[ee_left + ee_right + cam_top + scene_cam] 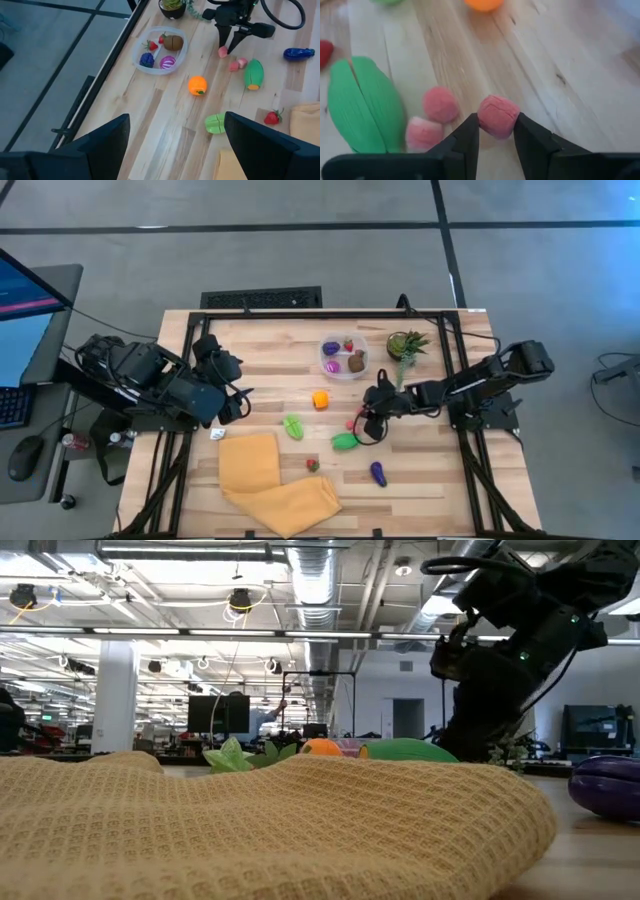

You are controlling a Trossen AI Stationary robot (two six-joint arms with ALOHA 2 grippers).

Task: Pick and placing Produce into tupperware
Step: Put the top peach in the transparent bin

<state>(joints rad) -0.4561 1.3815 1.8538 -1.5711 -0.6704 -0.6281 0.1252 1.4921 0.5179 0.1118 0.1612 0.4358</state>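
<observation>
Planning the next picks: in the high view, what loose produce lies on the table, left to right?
Leafy green piece → strawberry → orange → green pod → eggplant.

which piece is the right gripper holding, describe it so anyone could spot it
Start at the clear tub, then move toward the big green vegetable. Between them, the right gripper pinches a small pink lump; two similar pink lumps lie loose beside it.

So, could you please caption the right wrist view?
Right hand shut on a pink piece beside two more.
</observation>
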